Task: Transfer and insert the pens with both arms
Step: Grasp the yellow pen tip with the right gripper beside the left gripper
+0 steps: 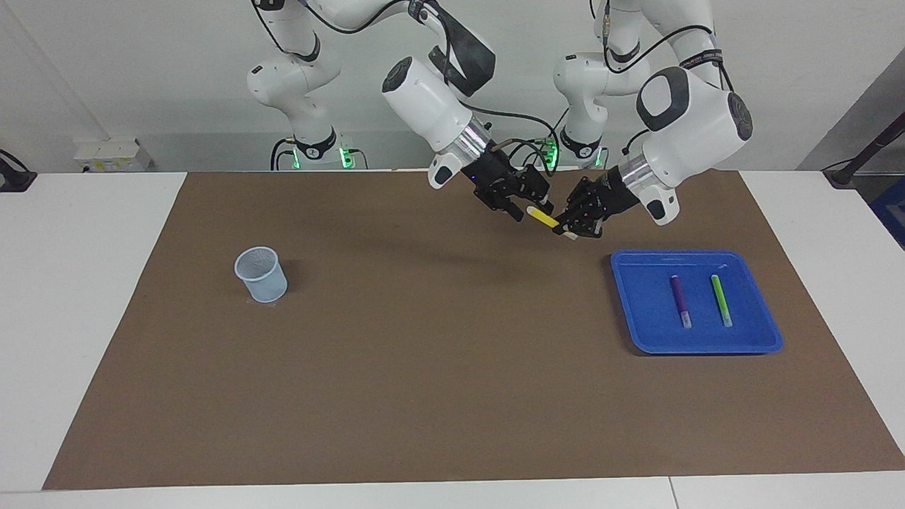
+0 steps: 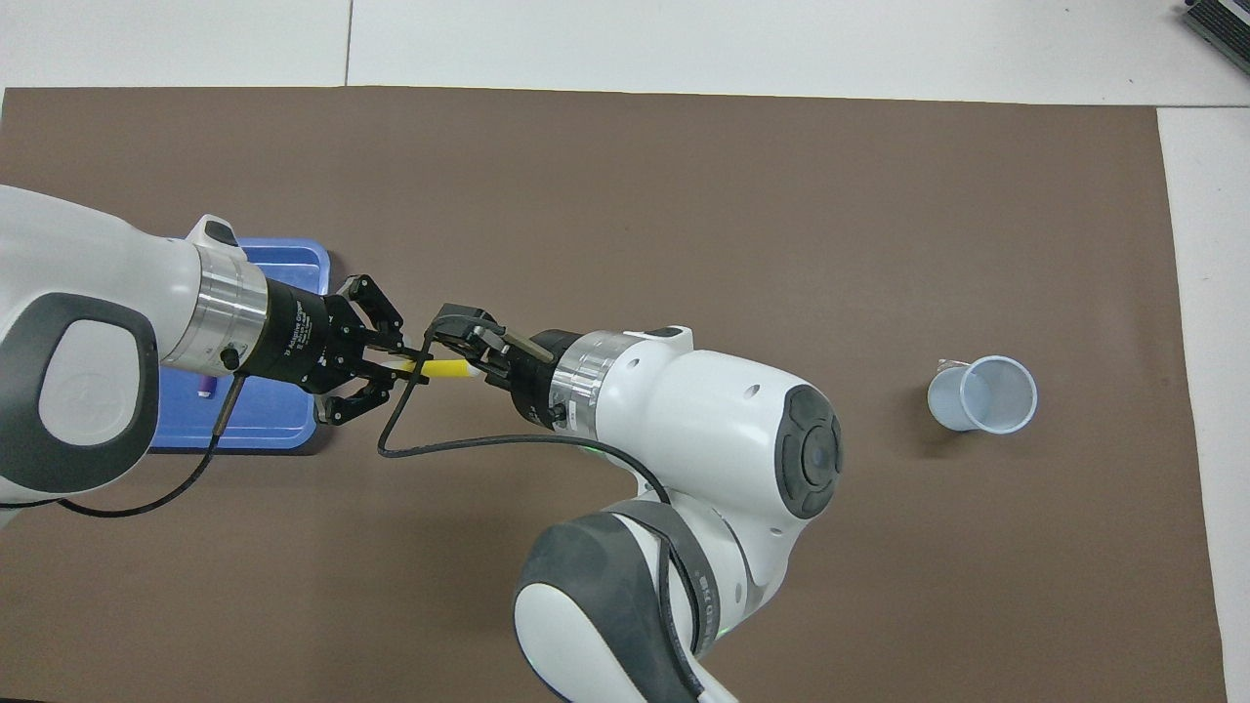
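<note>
Two tools meet in mid-air at the robots' twelve o'clock: the left tool (image 1: 578, 220) is clenched on the yellow pen (image 1: 543, 218), and the right tool (image 1: 529, 203) is at its free end; whether it grips I cannot tell. This looks like the handover. Next, the right must clamp before the left releases. Farther out, the purple pen (image 1: 681, 300) and green pen (image 1: 721, 300) lie in the blue tray (image 1: 696, 348) at ten o'clock, and the cup (image 1: 261, 274) stands at two o'clock.

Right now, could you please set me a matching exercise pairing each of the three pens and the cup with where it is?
Things:
1. yellow pen
2. purple pen
3. green pen
4. mesh cup

Places:
A. on the brown mat, toward the right arm's end
B. in the blue tray, at its middle
C. up in the air between the two claws
D. in the tray, nearer the table's end

Pairs: 1-C, 2-B, 3-D, 4-A
</note>
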You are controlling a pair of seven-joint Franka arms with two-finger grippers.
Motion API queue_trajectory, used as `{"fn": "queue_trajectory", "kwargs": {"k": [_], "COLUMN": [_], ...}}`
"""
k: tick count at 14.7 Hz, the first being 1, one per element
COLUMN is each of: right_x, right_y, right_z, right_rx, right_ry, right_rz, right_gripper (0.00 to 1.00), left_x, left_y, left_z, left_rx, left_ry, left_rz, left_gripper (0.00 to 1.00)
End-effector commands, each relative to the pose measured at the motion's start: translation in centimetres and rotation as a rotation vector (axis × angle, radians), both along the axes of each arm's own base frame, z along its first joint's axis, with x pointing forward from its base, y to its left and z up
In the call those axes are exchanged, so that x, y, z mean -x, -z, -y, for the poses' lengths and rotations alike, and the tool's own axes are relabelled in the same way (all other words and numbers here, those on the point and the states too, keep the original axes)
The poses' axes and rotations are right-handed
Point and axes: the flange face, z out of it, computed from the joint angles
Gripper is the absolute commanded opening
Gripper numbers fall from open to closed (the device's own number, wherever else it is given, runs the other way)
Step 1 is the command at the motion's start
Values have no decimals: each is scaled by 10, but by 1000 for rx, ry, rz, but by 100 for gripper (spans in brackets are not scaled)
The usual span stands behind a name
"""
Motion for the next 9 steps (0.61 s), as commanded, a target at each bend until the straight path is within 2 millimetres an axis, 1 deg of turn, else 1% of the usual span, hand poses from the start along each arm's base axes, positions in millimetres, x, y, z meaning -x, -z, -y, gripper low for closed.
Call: {"fn": "queue_trajectory", "kwargs": {"k": [1, 5, 7, 9], "right_x": [1, 1, 1, -3], "right_y": [-1, 0, 0, -1], "right_z": [-12, -12, -12, -7], "right_rx": [-9, -7, -7, -7], "right_ry": [-21, -22, -23, -15], "right_rz": [21, 21, 22, 24], "right_gripper": [76, 52, 48, 47], "left_x": [9, 10, 10, 10], "left_y": [-8, -7, -7, -7], "left_z": [0, 0, 0, 0], "left_rx": [14, 13, 13, 13], "left_ry": [-13, -13, -14, -13], "left_rz": [-12, -15, -14, -15], "left_gripper": [0, 0, 0, 0]}}
